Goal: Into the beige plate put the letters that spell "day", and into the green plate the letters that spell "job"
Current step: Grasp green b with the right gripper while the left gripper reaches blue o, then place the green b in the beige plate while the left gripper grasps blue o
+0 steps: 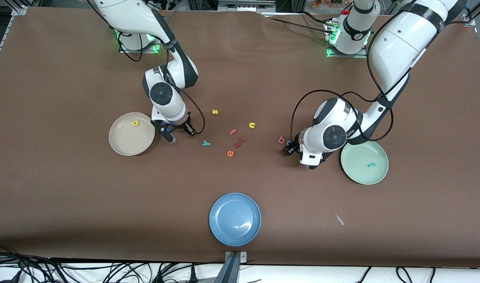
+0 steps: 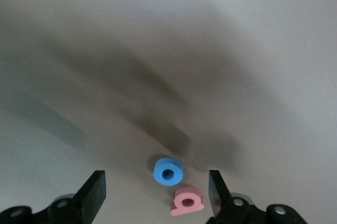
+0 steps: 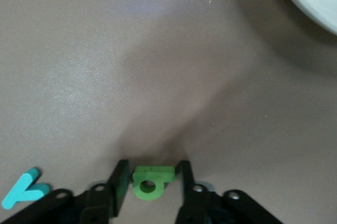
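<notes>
Green "d" [image 3: 149, 182] sits between the right gripper's closing fingers beside the beige plate [image 1: 122, 145]; next, lift it in. Left gripper [image 2: 155, 192], fingers spread, hangs over the blue "o" [image 2: 168, 171].

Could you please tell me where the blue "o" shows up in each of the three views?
Front view: blue "o", mostly hidden at the left gripper, beside the pink "b".
Left wrist view: "o" between the open fingers, touching the "b".
Right wrist view: not in it.
Shared landmark: the "b".
</notes>
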Controlling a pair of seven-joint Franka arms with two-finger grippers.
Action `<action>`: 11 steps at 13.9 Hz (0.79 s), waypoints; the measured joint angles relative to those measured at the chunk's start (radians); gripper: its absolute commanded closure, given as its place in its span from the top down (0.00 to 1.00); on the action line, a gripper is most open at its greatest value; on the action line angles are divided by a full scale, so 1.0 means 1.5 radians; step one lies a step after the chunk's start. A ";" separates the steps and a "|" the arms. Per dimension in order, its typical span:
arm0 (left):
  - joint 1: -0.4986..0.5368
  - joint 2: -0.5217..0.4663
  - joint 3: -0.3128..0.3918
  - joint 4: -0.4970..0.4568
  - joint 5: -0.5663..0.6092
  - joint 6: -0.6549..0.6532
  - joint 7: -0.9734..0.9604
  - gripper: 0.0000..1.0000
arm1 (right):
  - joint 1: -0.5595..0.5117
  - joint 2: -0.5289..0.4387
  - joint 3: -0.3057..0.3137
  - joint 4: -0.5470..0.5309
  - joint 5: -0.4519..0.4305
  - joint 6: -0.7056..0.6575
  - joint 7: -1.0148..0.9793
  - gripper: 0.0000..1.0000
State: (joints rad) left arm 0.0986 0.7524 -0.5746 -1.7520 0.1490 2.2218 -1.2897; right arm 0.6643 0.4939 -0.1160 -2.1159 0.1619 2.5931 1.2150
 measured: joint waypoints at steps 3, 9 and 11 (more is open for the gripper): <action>0.006 0.000 0.001 0.000 0.000 0.010 -0.071 0.86 | 0.000 0.000 0.000 0.000 0.000 0.000 0.000 0.17; -0.003 0.000 0.001 -0.031 0.003 0.093 -0.161 0.82 | 0.002 -0.045 -0.074 0.041 -0.002 -0.137 -0.129 0.17; -0.009 0.000 0.000 -0.061 0.034 0.122 -0.200 0.78 | 0.001 -0.069 -0.134 0.057 -0.002 -0.205 -0.233 0.17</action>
State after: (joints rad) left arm 0.0845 0.7525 -0.5743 -1.8434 0.1994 2.4047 -1.5899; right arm 0.6656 0.3903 -0.3170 -2.0300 0.1584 2.2854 0.8650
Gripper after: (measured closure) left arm 0.159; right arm 0.648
